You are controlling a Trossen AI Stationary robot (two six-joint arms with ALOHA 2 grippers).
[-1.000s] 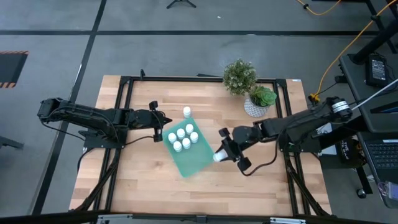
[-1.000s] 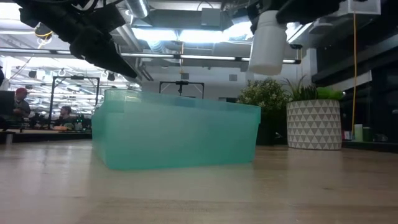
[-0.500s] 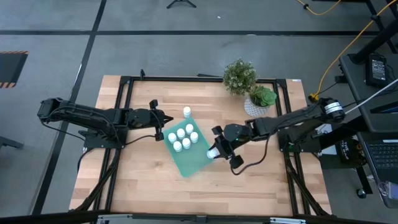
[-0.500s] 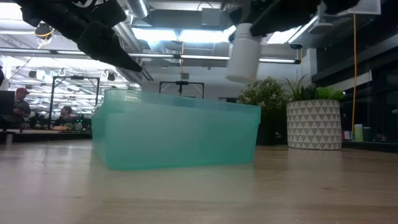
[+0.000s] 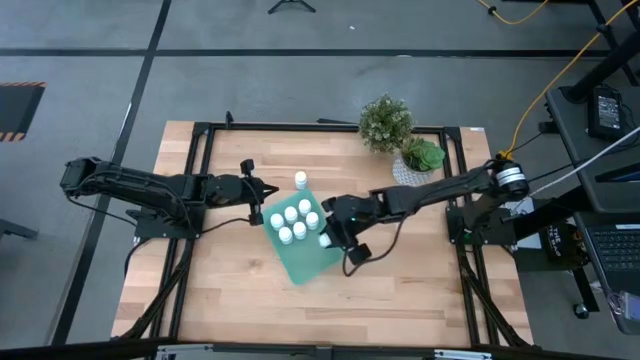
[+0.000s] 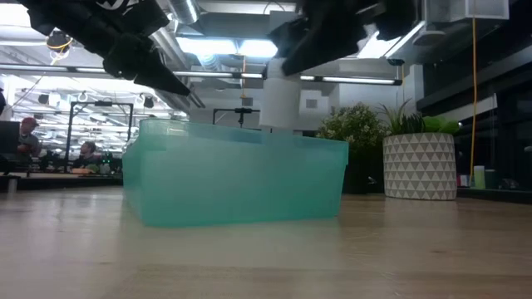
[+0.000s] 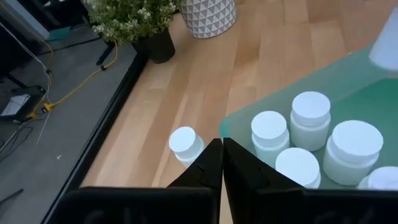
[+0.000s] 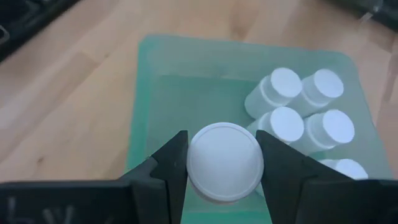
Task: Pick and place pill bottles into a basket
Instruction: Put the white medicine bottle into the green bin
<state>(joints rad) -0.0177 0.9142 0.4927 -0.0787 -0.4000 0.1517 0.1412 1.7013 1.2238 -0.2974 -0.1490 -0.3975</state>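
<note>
The basket (image 5: 303,255) is a shallow teal tray in the middle of the table, holding several white pill bottles (image 5: 295,220) that stand on their bases. One more bottle (image 5: 300,180) stands on the wood just beyond the basket's far edge. My right gripper (image 5: 330,238) is over the basket's right side, shut on another white bottle (image 8: 224,163). My left gripper (image 5: 262,193) hovers shut at the basket's far left corner, next to the loose bottle (image 7: 185,143), and touches nothing. My right gripper pinches the bottle's upper end, at the cap's sides (image 8: 189,165), between its two fingers (image 8: 168,168). The fingers slant down from the table's right side. The bottle (image 6: 280,104) hangs upright below them, lifted clear over the basket (image 6: 237,178).
A white patterned plant pot (image 5: 410,172) and a bushy dark-potted plant (image 5: 385,122) stand at the table's far right. Bare wood lies near and left of the basket. People sit in the room behind, far from the table.
My right gripper has carried the bottle toward the table's left edge, from beside the basket's right side to over it, sinking a little. The bottle stays upright in the hold.
</note>
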